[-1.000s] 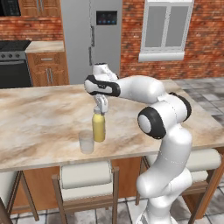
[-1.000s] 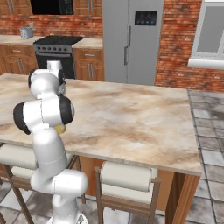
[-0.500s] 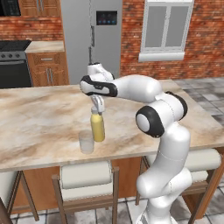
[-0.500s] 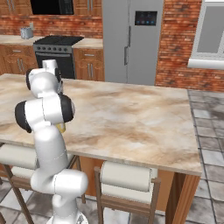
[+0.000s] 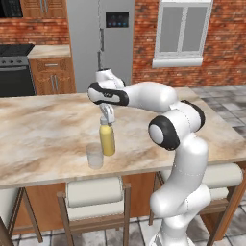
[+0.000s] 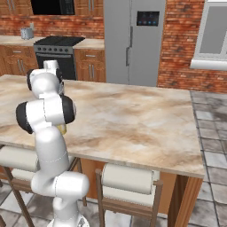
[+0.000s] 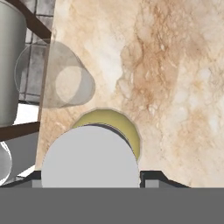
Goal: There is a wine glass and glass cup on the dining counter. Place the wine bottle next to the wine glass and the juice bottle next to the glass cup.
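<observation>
The juice bottle (image 5: 107,140), yellow with a grey cap, stands upright near the front edge of the dining counter (image 5: 48,125). The glass cup (image 5: 95,156) stands just to its front left, a small gap apart. My gripper (image 5: 106,117) points straight down over the bottle's top and is shut on it at the cap. From the hand view the grey cap fills the space between my gripper (image 7: 92,175) tips, with the juice bottle's (image 7: 129,129) yellow shoulder behind it and the glass cup (image 7: 57,78) close by at the counter's edge. The wine glass and wine bottle are out of view.
Padded stools (image 5: 96,192) stand under the counter's front edge, one directly below the cup. Behind the counter are a steel fridge (image 5: 101,29), a black stove (image 5: 14,67) and wooden cabinets. Bare marbled counter (image 6: 133,115) stretches to the right of the arm.
My wrist has swung a little to the left above the bottle. The bottle's top has shifted slightly left with it, and the cup stays where it was.
</observation>
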You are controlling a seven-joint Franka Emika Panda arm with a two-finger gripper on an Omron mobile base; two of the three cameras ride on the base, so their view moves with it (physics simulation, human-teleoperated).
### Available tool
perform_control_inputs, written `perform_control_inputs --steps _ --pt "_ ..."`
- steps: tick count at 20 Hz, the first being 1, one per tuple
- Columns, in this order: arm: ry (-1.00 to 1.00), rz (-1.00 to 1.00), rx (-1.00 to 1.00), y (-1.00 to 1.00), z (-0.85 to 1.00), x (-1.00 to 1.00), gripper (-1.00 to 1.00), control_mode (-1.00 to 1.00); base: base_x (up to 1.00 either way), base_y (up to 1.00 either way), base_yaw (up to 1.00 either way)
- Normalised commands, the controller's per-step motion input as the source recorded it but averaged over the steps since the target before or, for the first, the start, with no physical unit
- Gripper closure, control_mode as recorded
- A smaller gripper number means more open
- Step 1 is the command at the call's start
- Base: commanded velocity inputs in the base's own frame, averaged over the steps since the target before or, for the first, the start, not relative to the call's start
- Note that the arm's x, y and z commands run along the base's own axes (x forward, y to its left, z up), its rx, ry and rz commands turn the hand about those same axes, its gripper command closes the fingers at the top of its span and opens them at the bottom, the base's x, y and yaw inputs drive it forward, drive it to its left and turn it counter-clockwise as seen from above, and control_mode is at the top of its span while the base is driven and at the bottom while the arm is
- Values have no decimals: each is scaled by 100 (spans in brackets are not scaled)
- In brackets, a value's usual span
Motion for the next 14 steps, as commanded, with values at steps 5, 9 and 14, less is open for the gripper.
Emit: perform_control_inputs --steps 5,9,14 --pt "1 0 0 -9 -27 0 100 -100 0 0 0" --pt "3 0 0 -2 -31 0 -100 -100 0 0 0" --pt "2 0 0 -7 -20 -2 -100 -100 0 0 0"
